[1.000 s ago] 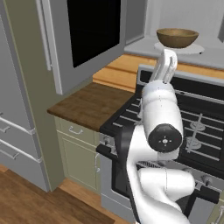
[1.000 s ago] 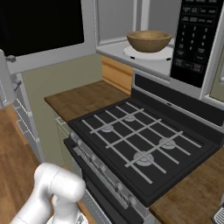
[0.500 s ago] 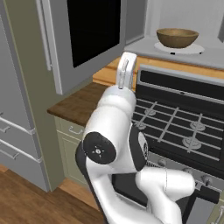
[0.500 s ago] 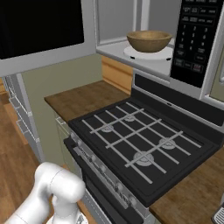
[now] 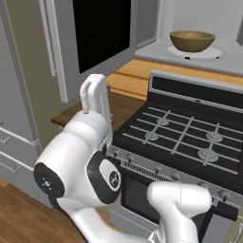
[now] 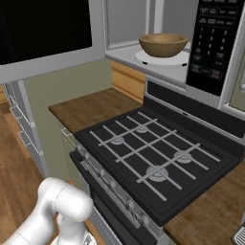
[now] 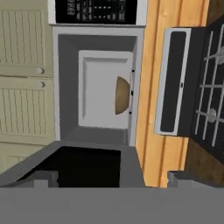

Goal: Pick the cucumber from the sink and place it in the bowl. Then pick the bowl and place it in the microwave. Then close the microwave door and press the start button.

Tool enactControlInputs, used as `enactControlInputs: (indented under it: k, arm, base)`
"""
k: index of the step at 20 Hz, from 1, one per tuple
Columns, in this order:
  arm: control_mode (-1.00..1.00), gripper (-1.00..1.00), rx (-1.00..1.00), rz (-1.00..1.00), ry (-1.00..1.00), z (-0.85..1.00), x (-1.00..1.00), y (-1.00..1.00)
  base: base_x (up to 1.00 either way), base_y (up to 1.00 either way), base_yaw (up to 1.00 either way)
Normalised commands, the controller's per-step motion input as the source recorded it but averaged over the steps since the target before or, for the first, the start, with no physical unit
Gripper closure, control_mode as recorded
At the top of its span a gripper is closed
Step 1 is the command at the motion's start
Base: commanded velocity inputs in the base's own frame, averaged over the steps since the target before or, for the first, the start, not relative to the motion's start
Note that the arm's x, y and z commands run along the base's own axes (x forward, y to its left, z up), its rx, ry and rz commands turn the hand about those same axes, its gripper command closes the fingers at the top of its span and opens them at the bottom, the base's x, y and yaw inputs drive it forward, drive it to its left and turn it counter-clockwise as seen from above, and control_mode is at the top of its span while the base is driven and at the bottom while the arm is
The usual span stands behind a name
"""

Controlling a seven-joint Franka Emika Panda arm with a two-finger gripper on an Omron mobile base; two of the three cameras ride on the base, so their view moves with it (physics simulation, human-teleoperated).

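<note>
The wooden bowl sits on the white turntable inside the open microwave, so the end effector, spread and empty, faces the swung-out microwave door, presumably to shut it.

Bowl: tan, wooden-looking, round, shallow, upright, resting on the white turntable plate inside the microwave. Its contents cannot be made out. Microwave: light-grey box, pale interior, black keypad panel on the right. Microwave door: black glass in a grey frame, swung wide open to the left.
</note>
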Motion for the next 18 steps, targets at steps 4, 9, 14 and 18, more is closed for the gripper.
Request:
enactControlInputs:
  k: [4,9,14,18]
  arm:
    - [-1.00,-1.00,-0.02,-0.04,0.00,-0.33,0.34,0.83]
    - [-1.00,-1.00,-0.01,-0.01,0.00,-0.18,0.48,0.82]
    - [-1.00,-1.00,0.00,0.00,0.01,-0.18,0.64,0.54]
    - [-1.00,-1.00,0.00,0.00,0.03,-0.29,0.71,0.57]
  base:
    - [0.00,0.00,0.00]
    - [0.00,0.00,0.00]
    - [0.00,0.00,0.00]
    - [0.00,0.00,0.00]
